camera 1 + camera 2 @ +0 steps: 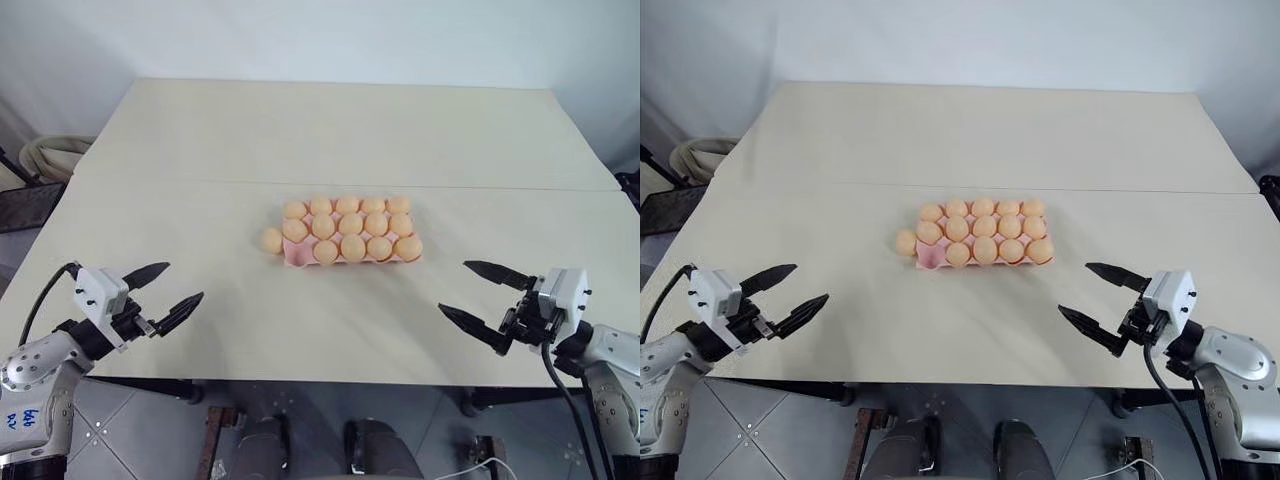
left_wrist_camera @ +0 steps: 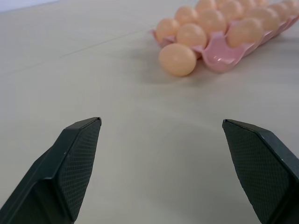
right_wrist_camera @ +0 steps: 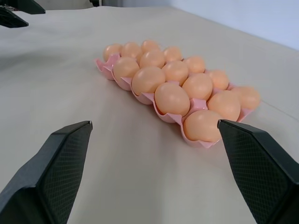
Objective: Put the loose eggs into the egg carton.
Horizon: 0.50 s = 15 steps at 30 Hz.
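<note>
Left eye view has both arms moving near the near table edge, left gripper (image 1: 160, 297) and right gripper (image 1: 482, 293) each spread wide with nothing in them. Further out, mid-table (image 1: 300, 130), sits the egg carton (image 1: 297, 256), nearly full. One loose egg (image 1: 271, 240) lies on the table just beside the carton's left end, right by the one empty cup at the near-left corner. So I'd say it's the last pick: left arm should reach in, close gently, then drop it in that cup.
</note>
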Each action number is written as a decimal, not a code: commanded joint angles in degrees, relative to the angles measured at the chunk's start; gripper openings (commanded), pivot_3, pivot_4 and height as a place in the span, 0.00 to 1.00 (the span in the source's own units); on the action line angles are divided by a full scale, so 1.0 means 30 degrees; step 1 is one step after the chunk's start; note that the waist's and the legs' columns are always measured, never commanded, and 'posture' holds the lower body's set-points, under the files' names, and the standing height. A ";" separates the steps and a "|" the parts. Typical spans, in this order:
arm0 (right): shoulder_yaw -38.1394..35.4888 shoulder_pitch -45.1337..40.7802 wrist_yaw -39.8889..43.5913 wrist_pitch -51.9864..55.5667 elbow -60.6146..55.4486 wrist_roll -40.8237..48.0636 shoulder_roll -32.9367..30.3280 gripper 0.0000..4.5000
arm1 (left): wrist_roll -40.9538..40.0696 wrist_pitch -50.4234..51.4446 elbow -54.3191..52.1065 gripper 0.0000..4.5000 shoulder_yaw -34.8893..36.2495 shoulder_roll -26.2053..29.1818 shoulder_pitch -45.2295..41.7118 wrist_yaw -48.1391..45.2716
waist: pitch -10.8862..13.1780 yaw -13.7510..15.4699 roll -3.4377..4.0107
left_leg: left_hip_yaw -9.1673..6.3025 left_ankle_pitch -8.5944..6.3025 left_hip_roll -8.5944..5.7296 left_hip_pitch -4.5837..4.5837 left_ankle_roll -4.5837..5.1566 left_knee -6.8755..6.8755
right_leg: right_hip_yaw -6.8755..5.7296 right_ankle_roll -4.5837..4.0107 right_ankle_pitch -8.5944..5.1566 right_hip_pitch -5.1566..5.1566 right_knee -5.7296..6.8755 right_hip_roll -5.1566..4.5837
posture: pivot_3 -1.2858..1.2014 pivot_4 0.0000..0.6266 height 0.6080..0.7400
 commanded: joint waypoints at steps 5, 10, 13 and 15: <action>-0.1692 0.0087 -0.0197 -0.0164 -0.0535 0.0381 -0.0808 1.00 | 0.1789 0.1512 0.0962 0.97 -0.3568 0.0828 -0.4365 0.0351 | 0.0000 0.0013 0.0000 | 0.0009 0.0026 -0.0012 0.0001 0.0035 0.0002 | -0.0010 0.0012 0.0006 0.0011 0.0010 0.0009 | 0.52 0.24 1.00; -0.2105 0.0449 -0.0508 0.0301 -0.1163 0.0393 -0.1168 1.00 | 0.4015 0.1638 0.4397 0.97 -0.6054 0.0195 -0.8090 0.1020 | 0.0000 -0.0002 -0.0001 | 0.0012 0.0084 -0.0009 0.0012 0.0107 0.0038 | -0.0002 0.0036 0.0017 0.0017 0.0060 0.0050 | 0.52 0.24 1.00; -0.2235 0.0903 -0.0989 0.0644 -0.2049 0.0551 -0.0914 1.00 | 0.4914 0.0964 0.6688 0.97 -0.6899 -0.0669 -1.0019 0.1492 | 0.0002 -0.0006 -0.0003 | 0.0019 0.0085 0.0000 0.0009 0.0107 0.0065 | 0.0004 0.0046 0.0021 0.0012 0.0087 0.0073 | 0.52 0.24 1.00; -0.2250 0.1233 -0.1271 0.0785 -0.2555 0.0602 -0.0754 1.00 | 0.5140 0.0498 0.7885 0.97 -0.7218 -0.1192 -1.0904 0.1443 | 0.0004 -0.0010 -0.0008 | 0.0022 0.0085 0.0002 0.0008 0.0106 0.0084 | 0.0009 0.0051 0.0021 0.0006 0.0120 0.0083 | 0.52 0.24 1.00</action>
